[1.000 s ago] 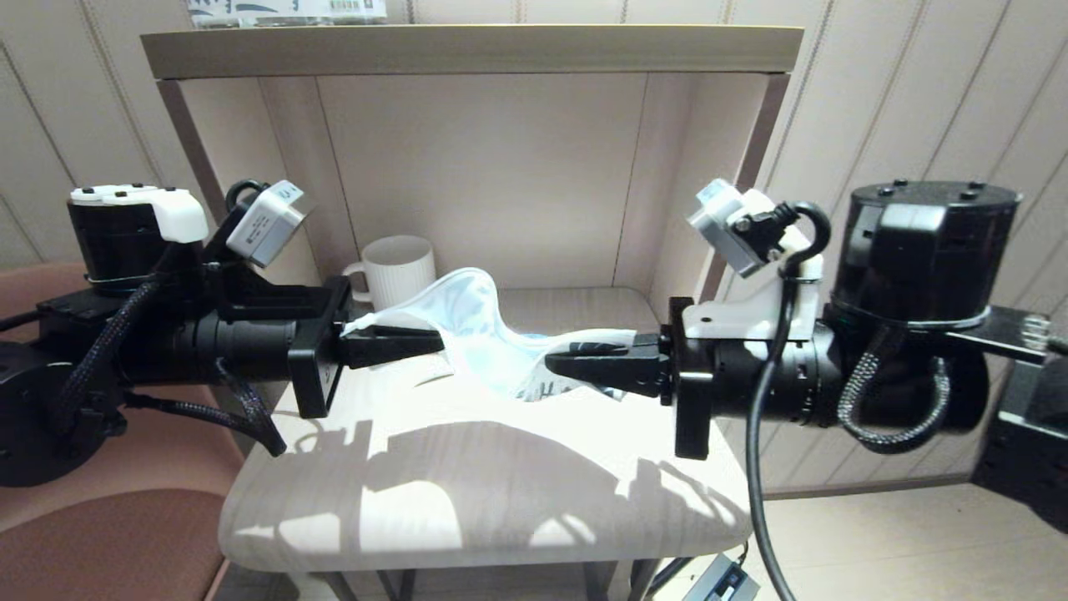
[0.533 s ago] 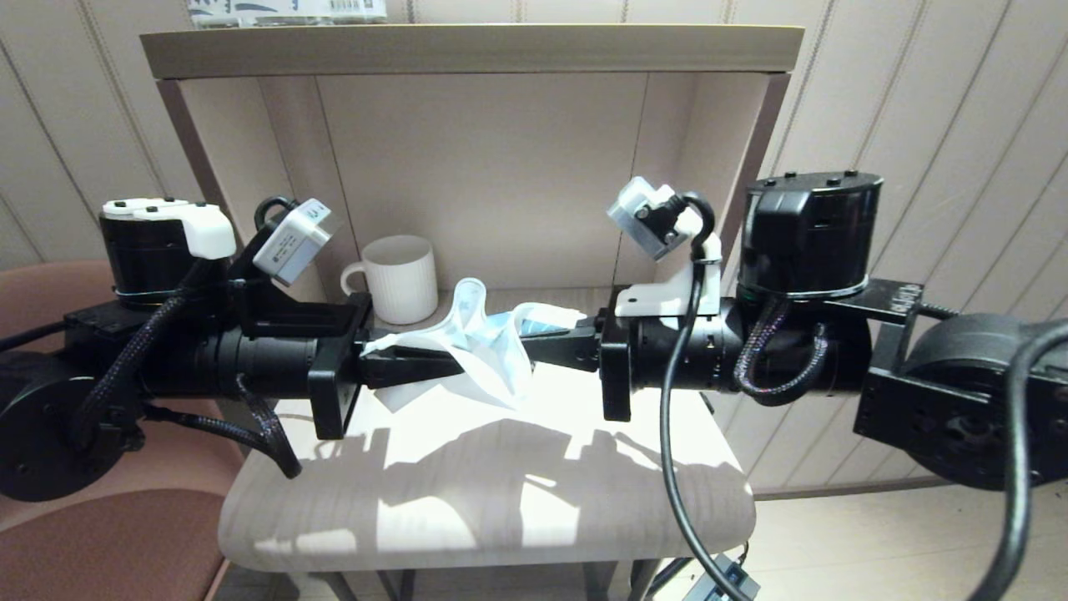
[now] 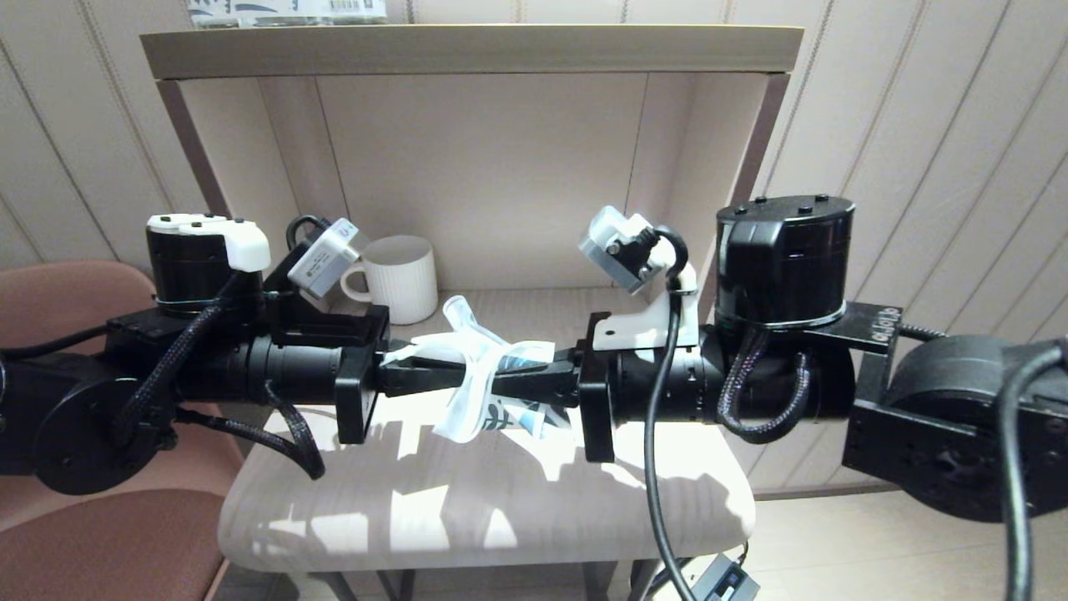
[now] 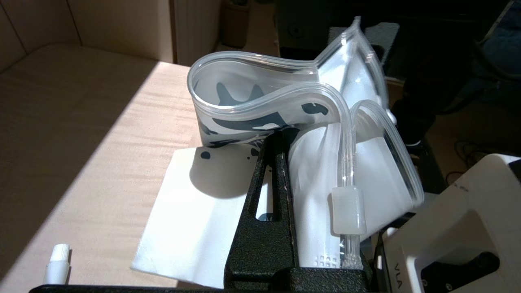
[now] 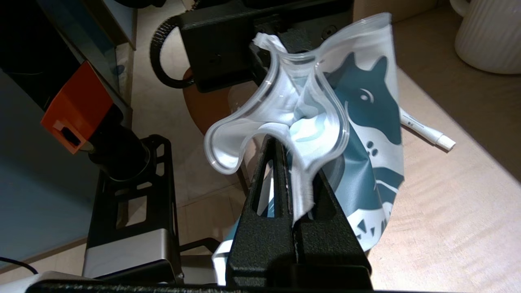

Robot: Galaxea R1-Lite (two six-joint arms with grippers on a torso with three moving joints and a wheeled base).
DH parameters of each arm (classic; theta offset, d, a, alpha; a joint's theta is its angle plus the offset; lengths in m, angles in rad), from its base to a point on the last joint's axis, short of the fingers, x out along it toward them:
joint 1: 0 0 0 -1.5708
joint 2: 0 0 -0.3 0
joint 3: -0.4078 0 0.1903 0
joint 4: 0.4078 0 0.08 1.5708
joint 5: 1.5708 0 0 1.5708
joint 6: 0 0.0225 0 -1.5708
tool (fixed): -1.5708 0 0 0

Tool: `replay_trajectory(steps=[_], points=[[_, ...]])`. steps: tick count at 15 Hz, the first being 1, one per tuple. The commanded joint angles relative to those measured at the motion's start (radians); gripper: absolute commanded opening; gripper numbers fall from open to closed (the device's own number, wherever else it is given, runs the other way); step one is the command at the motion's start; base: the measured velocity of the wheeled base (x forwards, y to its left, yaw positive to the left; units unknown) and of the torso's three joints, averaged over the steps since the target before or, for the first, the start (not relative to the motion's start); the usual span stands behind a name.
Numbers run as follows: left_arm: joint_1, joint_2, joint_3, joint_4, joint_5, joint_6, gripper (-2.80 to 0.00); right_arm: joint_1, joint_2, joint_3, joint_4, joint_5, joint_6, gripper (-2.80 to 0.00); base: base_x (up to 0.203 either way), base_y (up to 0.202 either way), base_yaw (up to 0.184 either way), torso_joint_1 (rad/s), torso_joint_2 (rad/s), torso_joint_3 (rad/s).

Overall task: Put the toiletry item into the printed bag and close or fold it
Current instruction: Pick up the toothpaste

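Observation:
The printed bag (image 3: 477, 401), white with a teal print, hangs crumpled above the table between my two grippers. My left gripper (image 3: 467, 376) is shut on its white end, close to the clear slider (image 4: 348, 209). From the other side my right gripper (image 3: 511, 386) is shut on the bag's rim. The fingertips of both nearly meet. The zip rim (image 5: 281, 118) is buckled into open loops. The toiletry item (image 5: 423, 132), a thin white stick, lies on the table outside the bag, toward the mug; in the head view it is hidden.
A white ribbed mug (image 3: 400, 278) stands at the back left of the table (image 3: 467, 517), inside the shelf recess. A printed package (image 3: 284, 10) lies on the shelf top. A brown chair (image 3: 83, 534) is at the left.
Both arms have moved toward each other, the right one far to the left. The bag, stretched out a second ago, is now bunched up between the fingertips.

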Motion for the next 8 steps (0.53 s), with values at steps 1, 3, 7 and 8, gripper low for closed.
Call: replay_trajectory(steps=[1,3,7,8], points=[[-0.001,0.011,0.0,-0.004,-0.007,0.001,-2.8,0.015,-0.02,0.011,-0.003,0.002,0.001,-2.8,0.0,0.0,0.0,0.0,0.0,0.0],[-0.001,0.013,0.001,-0.004,-0.007,0.003,-2.8,0.031,-0.025,0.018,-0.003,0.001,0.001,-2.8,0.0,0.0,0.0,0.0,0.0,0.0],[-0.001,0.005,0.005,-0.004,-0.007,0.006,-2.8,0.022,-0.023,0.019,-0.003,0.001,0.001,-2.8,0.0,0.0,0.0,0.0,0.0,0.0],[-0.001,0.003,0.005,-0.004,-0.007,0.005,-2.8,0.022,-0.021,0.019,-0.003,0.001,0.001,-2.8,0.0,0.0,0.0,0.0,0.0,0.0]])
